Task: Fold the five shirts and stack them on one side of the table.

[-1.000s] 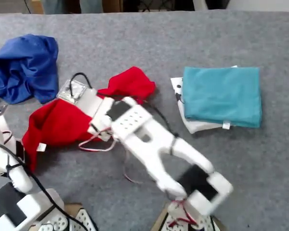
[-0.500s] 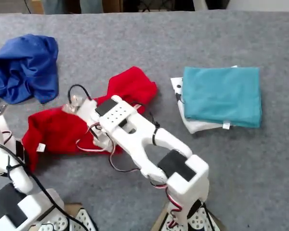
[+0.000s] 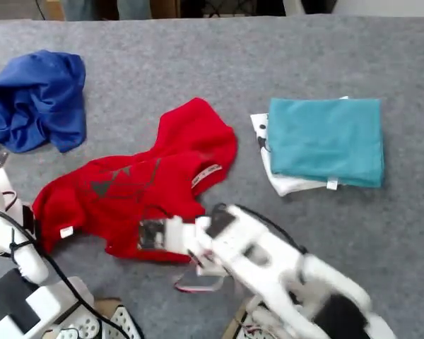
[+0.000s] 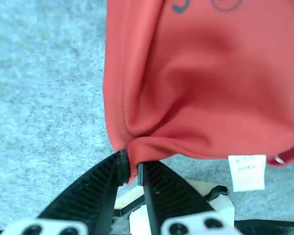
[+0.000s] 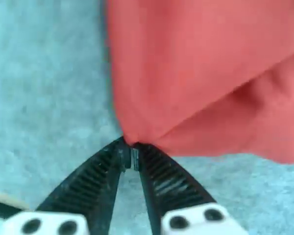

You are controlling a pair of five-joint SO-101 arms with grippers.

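Right claw (image 5: pixel 131 148) is clamped down hard, jaws closed on a pinch of the red shirt (image 3: pixel 152 187) at its near edge. Left claw (image 4: pixel 130 164) is doing the same job, shut narrow on a bunched corner of that same shirt, close to the white label (image 4: pixel 247 172). Two grips along one side of the garment looks like a spreading hold, meant to drag the cloth taut and flat on the tabletop (image 3: pixel 198 63) so a fold can begin.

The red shirt sits in the middle, towards the near edge and print side up. It is mostly opened out, with one lobe reaching away towards the far side. Off to the far left the blue shirt (image 3: pixel 35 99) lies crumpled and well apart, not yet folded. On the right the teal shirt (image 3: pixel 325 141) is folded on top of a white shirt (image 3: pixel 283 182). That, I'd say, is the stack side.

And what a change in one second! The right arm was stretched out over the shirt's middle with the fabric heaped in two lumps. It has since pulled back to the near edge, and the shirt has opened up with its print now showing. Blue shirt and stack haven't budged.
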